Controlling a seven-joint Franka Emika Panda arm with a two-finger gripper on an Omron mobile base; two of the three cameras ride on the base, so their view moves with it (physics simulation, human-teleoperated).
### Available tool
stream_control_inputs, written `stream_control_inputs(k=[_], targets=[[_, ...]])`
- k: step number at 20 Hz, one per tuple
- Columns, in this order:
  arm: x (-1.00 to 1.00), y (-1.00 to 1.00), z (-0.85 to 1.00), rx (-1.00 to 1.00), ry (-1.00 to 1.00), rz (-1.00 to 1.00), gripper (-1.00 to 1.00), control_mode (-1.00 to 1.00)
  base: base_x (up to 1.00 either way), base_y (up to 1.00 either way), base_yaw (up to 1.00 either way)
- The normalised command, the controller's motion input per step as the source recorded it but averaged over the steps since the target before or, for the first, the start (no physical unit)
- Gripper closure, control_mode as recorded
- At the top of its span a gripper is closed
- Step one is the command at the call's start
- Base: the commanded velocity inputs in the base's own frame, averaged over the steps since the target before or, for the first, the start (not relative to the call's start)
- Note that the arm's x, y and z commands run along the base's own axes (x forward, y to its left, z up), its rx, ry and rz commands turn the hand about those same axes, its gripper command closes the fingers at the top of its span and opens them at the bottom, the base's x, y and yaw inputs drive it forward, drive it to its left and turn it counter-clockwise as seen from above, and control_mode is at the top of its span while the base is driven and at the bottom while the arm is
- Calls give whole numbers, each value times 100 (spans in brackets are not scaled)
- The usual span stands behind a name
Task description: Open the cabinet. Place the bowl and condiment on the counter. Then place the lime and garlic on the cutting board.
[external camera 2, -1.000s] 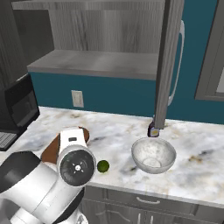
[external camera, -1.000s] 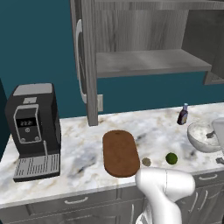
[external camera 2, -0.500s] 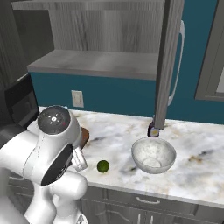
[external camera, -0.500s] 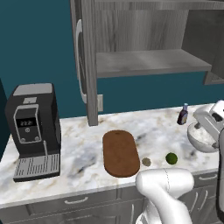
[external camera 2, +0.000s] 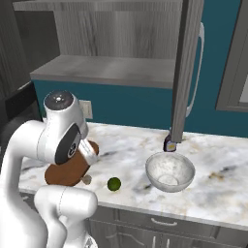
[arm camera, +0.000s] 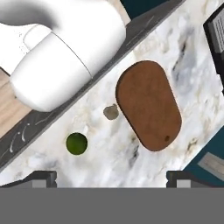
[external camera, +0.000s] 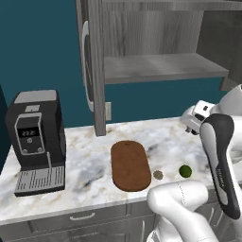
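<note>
With bowl [external camera 2: 170, 172] and condiment bottle [external camera 2: 169, 143] already on the tabletop [external camera 2: 227, 160], the wide-open, empty claw [arm camera: 111, 176] hovers high; next, descend onto the lime [arm camera: 77, 143] beside the cutting board [arm camera: 148, 105].

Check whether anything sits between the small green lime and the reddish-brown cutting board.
Yes: the small beige garlic bulb lies on the white marble counter between the round green lime and the reddish-brown wooden cutting board, close to the board's edge.
</note>
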Motion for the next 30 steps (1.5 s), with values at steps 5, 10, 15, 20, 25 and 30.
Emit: stream_control_inputs(k=[5, 10, 15, 20, 25, 30], targets=[[15, 0, -2, -13, 3, 13, -100, -100, 0, 0, 0], [0, -2, -34, -19, 15, 20, -100, -100, 0, 0, 0], [0, -1, -24, -9, 11, 17, -100, -100, 0, 0, 0], [0, -10, -26, -5, 7, 17, -100, -100, 0, 0, 0], [0, -40, -36, -1, 1, 20, -100, -100, 0, 0, 0], [0, -27, -24, 0, 0, 21, -100, -100, 0, 0, 0]])
